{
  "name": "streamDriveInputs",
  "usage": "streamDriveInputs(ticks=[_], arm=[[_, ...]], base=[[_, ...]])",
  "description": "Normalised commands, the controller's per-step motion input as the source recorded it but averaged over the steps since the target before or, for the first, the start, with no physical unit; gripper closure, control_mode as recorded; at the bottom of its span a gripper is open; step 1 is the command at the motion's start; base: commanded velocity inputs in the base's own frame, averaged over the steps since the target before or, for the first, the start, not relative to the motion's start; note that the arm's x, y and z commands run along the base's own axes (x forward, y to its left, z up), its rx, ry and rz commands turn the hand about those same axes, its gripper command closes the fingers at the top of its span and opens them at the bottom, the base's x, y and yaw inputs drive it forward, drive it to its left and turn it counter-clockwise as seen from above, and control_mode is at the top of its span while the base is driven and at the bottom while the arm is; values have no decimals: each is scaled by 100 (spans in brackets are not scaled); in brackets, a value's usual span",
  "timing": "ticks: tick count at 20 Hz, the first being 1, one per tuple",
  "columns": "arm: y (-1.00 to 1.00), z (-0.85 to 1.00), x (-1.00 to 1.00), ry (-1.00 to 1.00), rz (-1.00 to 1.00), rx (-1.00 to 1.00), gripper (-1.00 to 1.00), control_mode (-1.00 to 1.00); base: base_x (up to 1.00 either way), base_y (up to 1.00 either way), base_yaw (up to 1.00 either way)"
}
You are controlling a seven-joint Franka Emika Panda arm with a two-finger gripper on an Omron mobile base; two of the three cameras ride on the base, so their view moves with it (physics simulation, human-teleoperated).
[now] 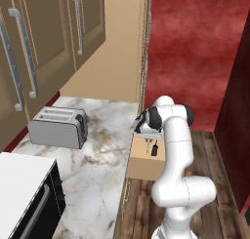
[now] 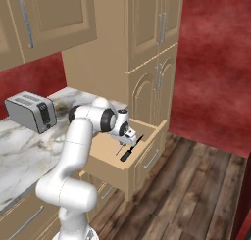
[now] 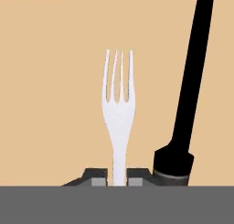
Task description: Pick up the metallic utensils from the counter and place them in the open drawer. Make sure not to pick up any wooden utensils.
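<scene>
The claw (image 3: 118, 181) is hanging over the open drawer (image 2: 147, 136), at the right end of the bench (image 1: 97, 150), with its two tips standing close on either side of the stem of a pale silvery fork (image 3: 118, 109). Whether they are pinching the stem or have just let it slip free cannot be told; the gap looks barely wider than the stem itself. The fork is lying level, its tines pointing away from the claw. Just beside it, the black knife (image 3: 189, 81) is lying inside the drawer, its handle close to the claw and its blade running toward the far wall.

The fork is looking thin, stiff and light, with a smooth, probably slippery stem, so a hold near the end of that narrow stem is leaving it free to swing or twist. A pinch across the flat faces, closer to the neck under the tines, would be steadying it better. The knife is likewise rigid and slim; its thicker handle is the safer place to take it, away from the pointed blade.
</scene>
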Motion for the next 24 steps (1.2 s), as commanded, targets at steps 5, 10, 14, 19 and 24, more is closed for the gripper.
streamDriveInputs(ticks=[5,10,14,19,24], arm=[[0,-11,0,1,0,0,-100,-100],[0,0,1,0,0,0,-100,-100],[0,3,-3,0,0,0,-100,-100],[-1,42,-39,-3,0,0,-100,-100],[0,75,-49,-6,0,0,-100,-100]], base=[[0,0,0],[0,0,0],[0,0,0],[0,0,0],[0,0,0]])
